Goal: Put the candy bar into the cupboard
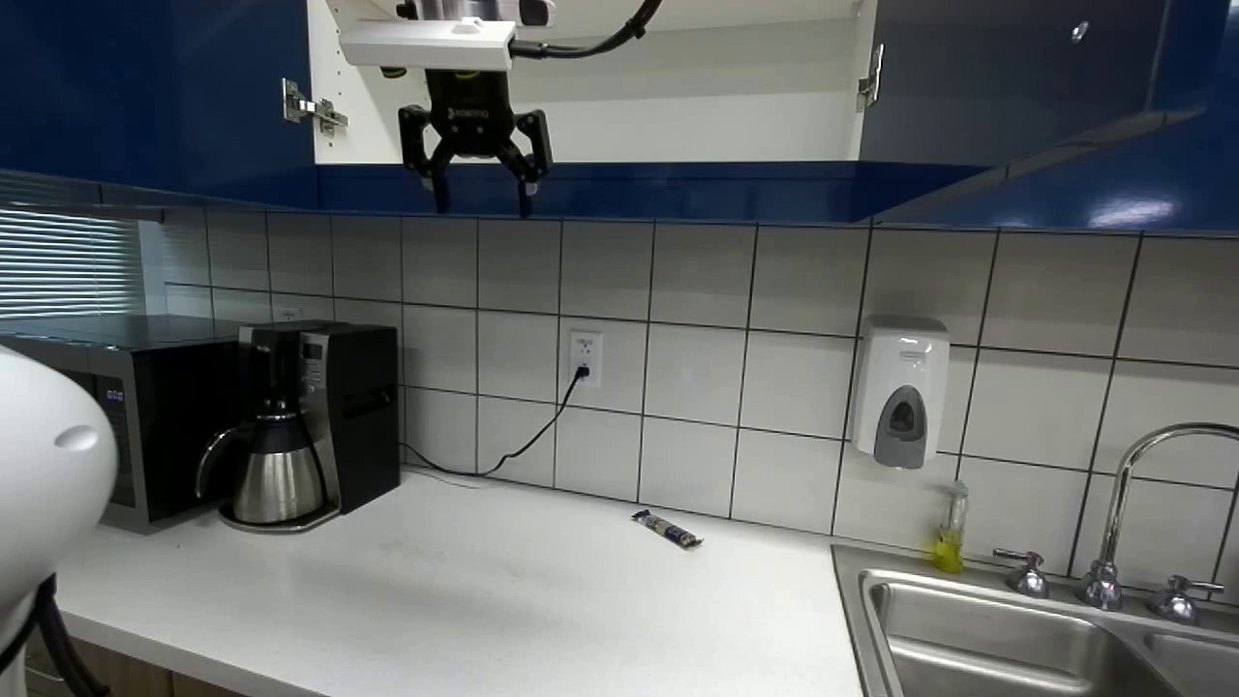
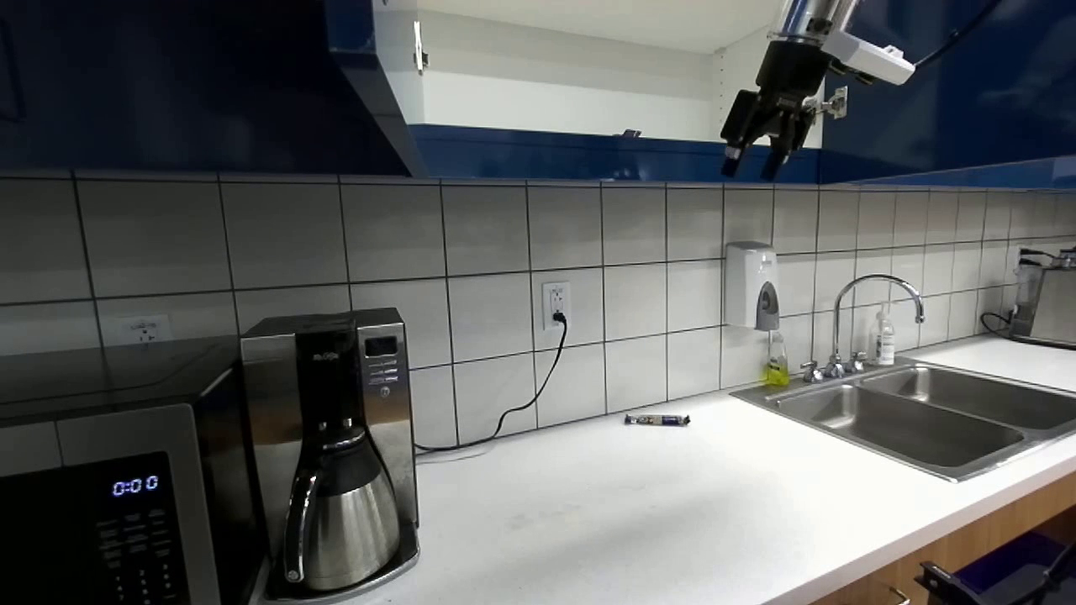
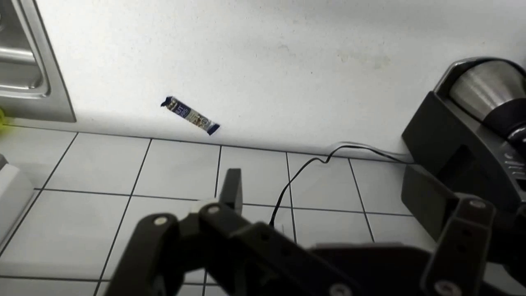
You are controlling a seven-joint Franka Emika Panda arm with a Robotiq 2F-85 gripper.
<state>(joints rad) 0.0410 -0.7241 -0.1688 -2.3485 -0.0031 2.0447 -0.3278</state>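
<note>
Candy bar (image 2: pixel 629 133): likely the small dark sliver at the front lip of the cupboard (image 2: pixel 521 151), in an exterior view; its wrapper was too small to tell.
Cupboard: had glossy dark blue fronts and a matte white interior.
Gripper (image 1: pixel 483 200): black and angular, its 2 jointed fingers (image 1: pixel 539 143) stood well apart with bare space between.
Counter bar (image 3: pixel 190 115): lay flat and oblong in printed dark blue and beige film, near the smooth white tiles (image 3: pixel 176 170).
Counter (image 1: pixel 436 600): was white and faintly stained.
Coffee maker (image 2: pixel 391 420): stood boxy, black and steel, with a rounded brushed-metal carafe (image 2: pixel 357 538).
Sink (image 1: pixel 861 620): showed 2 round-cornered steel basins.
</note>
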